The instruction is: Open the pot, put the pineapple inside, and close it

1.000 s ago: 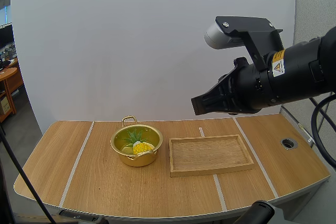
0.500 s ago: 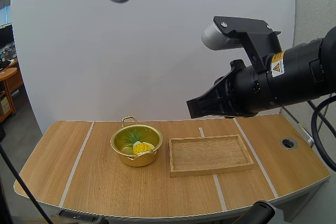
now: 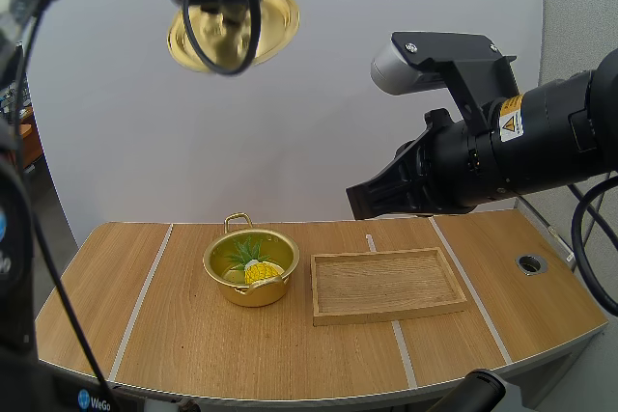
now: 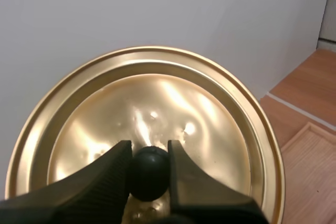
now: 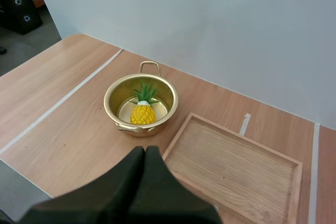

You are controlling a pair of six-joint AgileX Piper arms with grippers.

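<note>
Lid [image 3: 274, 18] lower than before, left tool [image 4: 149, 153] pinching knob [image 4: 149, 176]; pineapple [image 3: 262, 271] in pot [image 3: 247, 294].

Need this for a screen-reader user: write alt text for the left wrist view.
The left gripper pinches the black knob of the gold lid; past its rim lie the wooden table and a corner of the tray.
</note>
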